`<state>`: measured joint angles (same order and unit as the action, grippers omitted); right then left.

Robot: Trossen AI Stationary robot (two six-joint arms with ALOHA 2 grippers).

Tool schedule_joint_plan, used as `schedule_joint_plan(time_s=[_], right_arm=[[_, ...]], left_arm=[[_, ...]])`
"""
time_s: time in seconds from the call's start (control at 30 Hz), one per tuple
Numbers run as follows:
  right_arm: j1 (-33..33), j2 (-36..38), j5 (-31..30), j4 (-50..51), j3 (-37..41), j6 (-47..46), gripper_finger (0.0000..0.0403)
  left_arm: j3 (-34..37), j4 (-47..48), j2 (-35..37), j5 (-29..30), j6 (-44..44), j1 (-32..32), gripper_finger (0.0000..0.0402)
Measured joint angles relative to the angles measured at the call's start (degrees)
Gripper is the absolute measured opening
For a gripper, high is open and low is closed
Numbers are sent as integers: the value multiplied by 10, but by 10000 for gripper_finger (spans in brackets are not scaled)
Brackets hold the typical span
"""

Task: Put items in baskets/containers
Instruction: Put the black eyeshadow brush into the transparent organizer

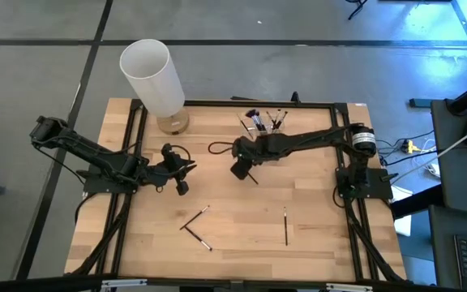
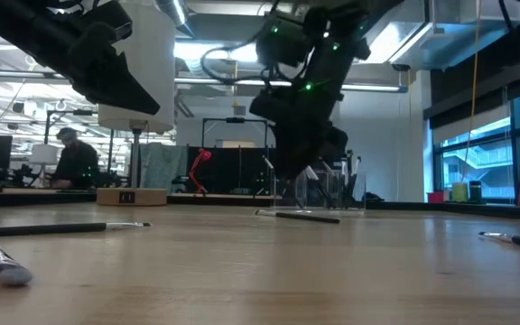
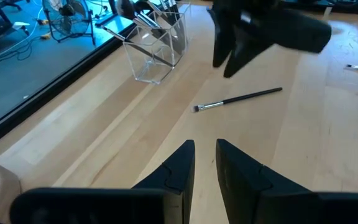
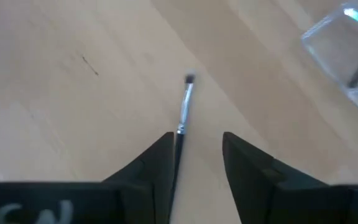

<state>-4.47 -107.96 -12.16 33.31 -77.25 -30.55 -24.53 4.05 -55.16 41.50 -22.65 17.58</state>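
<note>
The right tool (image 4: pixel 196 158), fingers parted and holding nothing, hangs directly over 1 brush (image 4: pixel 184 109) lying flat on the surface just short of the clear organizer (image 3: pixel 156 46), its long axis running between the fingers

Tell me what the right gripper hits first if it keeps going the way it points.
The right gripper, fingers apart, points down at the table. First in line is the thin makeup brush lying between its fingers, then the wooden tabletop. Height above the brush is hard to judge.
</note>
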Motion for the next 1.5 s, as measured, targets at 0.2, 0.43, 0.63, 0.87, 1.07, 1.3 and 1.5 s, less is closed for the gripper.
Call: schedule_joint_plan(time_s=[0.2,0.43,0.63,0.87,1.07,1.3,1.5], right_arm=[[-1,-36,33,-26,0,11,116],[-10,-50,33,-40,0,24,114],[-14,-58,34,-48,0,27,108],[-14,-93,44,-63,-3,41,106],[-14,-94,35,-56,-3,43,75],[-14,-94,42,-57,-1,50,15],[-14,-93,42,-60,-1,40,23]], left_arm=[[0,0,0,8,0,0,61],[0,0,0,9,-1,0,61],[0,0,0,9,-1,0,61],[0,1,0,9,-1,0,61],[0,1,0,9,-1,0,61],[0,1,0,9,0,0,61],[0,2,0,9,0,0,61]])
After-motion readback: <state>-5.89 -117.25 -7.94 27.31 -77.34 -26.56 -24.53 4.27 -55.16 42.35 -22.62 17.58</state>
